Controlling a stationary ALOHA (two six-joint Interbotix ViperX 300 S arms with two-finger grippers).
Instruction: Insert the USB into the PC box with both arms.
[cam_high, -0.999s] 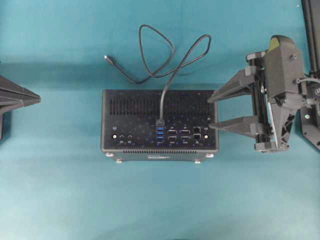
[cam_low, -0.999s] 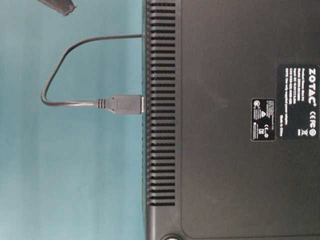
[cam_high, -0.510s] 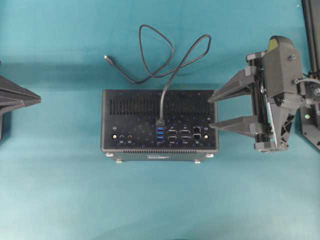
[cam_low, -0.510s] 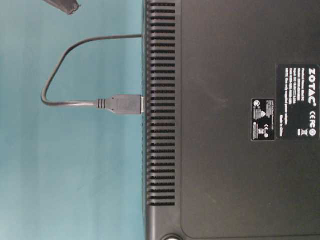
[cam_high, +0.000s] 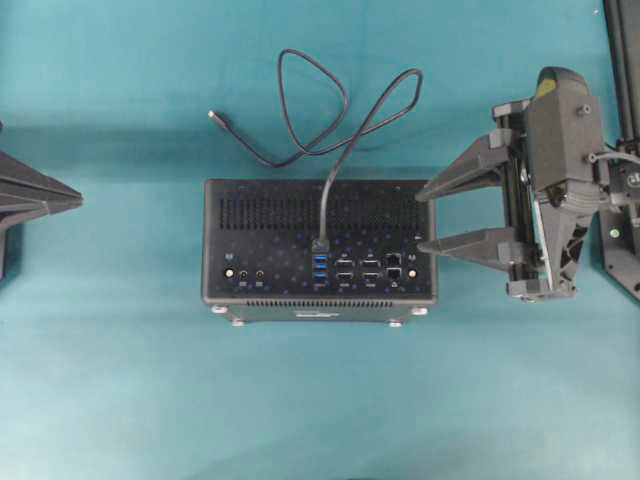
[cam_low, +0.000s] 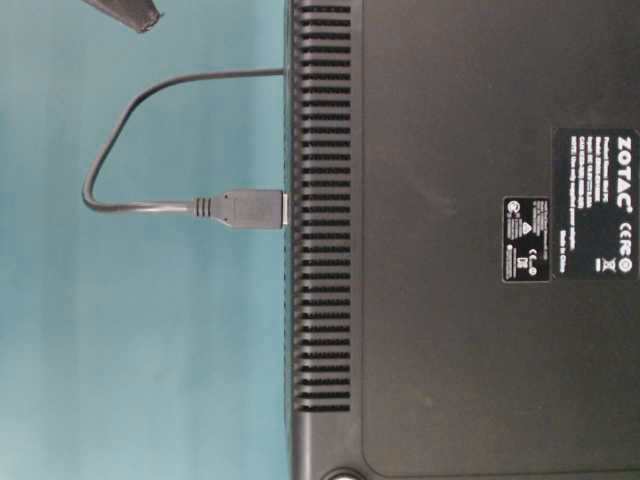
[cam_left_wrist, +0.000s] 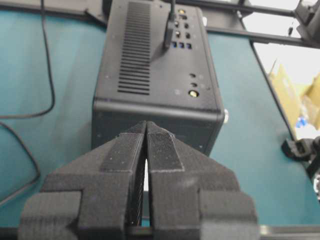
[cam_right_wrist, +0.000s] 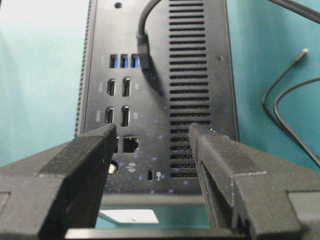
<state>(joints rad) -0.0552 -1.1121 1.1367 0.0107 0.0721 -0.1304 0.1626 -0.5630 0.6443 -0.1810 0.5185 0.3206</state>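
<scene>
The black PC box (cam_high: 270, 270) lies in the middle of the teal table with its port face up. The USB (cam_high: 321, 243) stands plugged into the uppermost of the stacked blue ports, and its cable loops away behind the box. It also shows as the USB (cam_low: 250, 209) seated against the PC box (cam_low: 450, 300), and as the USB (cam_right_wrist: 144, 55) beside three free blue ports. My right gripper (cam_high: 421, 221) is open over the box's right end, holding nothing. My left gripper (cam_high: 62, 197) is shut and empty, well left of the box, and appears as the left gripper (cam_left_wrist: 146, 125).
The cable's slim silvery-tipped connector (cam_high: 213, 116) lies loose behind the box at the left, with the cable loops (cam_high: 315, 100) on the table behind it. A black frame rail (cam_high: 622, 60) runs along the right edge.
My right gripper has drifted slightly toward the back of the table, still just as open. The USB, the box and the left gripper have not moved.
</scene>
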